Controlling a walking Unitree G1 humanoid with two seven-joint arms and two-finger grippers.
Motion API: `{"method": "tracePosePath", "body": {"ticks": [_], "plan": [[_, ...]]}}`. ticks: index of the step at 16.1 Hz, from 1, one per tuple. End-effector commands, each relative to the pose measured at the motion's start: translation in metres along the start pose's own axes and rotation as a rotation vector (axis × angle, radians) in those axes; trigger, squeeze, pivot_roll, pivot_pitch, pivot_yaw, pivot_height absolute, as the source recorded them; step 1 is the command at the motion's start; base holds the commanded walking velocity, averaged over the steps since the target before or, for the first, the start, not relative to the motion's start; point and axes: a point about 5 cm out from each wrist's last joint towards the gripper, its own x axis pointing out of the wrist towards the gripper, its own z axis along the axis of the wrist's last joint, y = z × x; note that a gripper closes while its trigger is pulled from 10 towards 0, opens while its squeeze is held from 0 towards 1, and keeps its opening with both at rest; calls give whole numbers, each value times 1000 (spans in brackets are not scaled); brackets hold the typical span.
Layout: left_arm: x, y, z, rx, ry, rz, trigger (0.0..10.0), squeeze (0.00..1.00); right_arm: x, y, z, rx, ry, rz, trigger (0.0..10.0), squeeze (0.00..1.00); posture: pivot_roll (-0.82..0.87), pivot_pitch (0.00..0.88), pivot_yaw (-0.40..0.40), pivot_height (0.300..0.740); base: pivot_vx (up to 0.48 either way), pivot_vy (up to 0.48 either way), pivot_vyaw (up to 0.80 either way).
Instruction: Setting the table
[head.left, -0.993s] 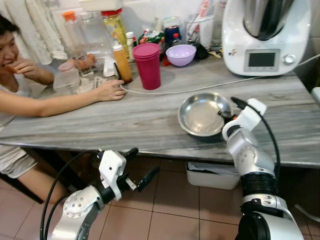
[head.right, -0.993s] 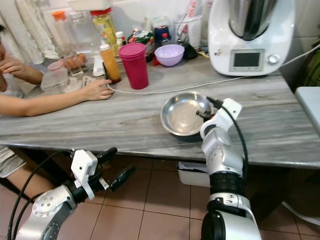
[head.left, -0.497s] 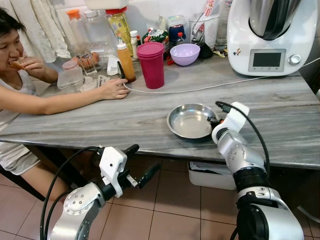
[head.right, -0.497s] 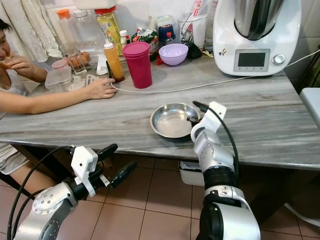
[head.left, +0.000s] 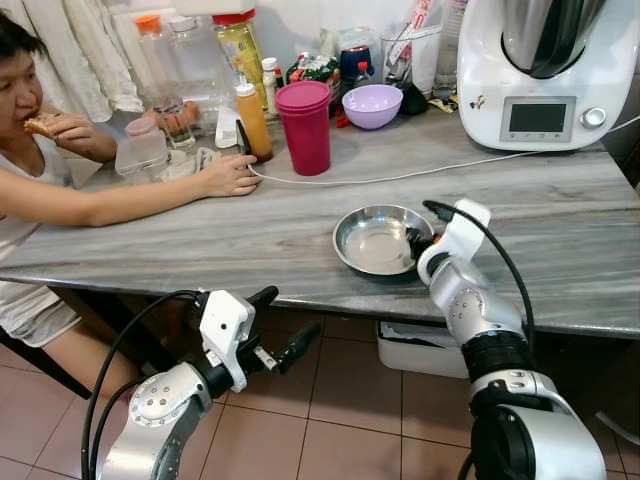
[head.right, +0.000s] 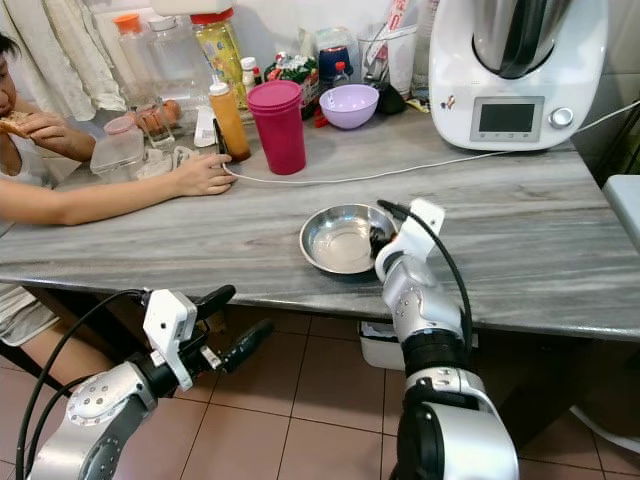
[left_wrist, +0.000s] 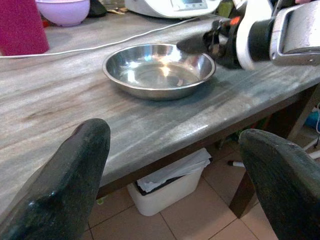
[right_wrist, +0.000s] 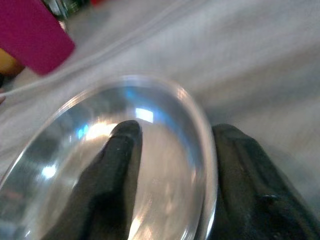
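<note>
The right pincer straddles the near right rim of a shallow round stainless-steel bowl, one black finger inside and the other outside the rim; whether they press on the metal I cannot tell. The bowl is shiny, empty and mirror-bright, with a rolled rim, and sits upright on the grey streaked stone worktop near its front edge. The left pincer is held in front of the worktop's edge over the tiled floor, its two fingers spread wide apart on nothing. Behind the bowl a white cable crosses the worktop, and beyond it stand a tall magenta plastic cup, a lilac bowl and a white kitchen machine with a small screen, whose writing is too small to read. A seated person's hand rests on the worktop.
</note>
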Motion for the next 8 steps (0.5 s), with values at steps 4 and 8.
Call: {"method": "tracePosePath", "body": {"ticks": [4,8], "plan": [[-1,4,2,13,-7,4,10000,0,-20,-8,19,-152,-172,-38,10000,1000,-211,21,127,740,0,0,0],[0,8,-2,-9,-12,29,10000,0,-59,-15,37,-279,-344,-40,10000,1000,-227,9,130,740,0,0,0]]}}
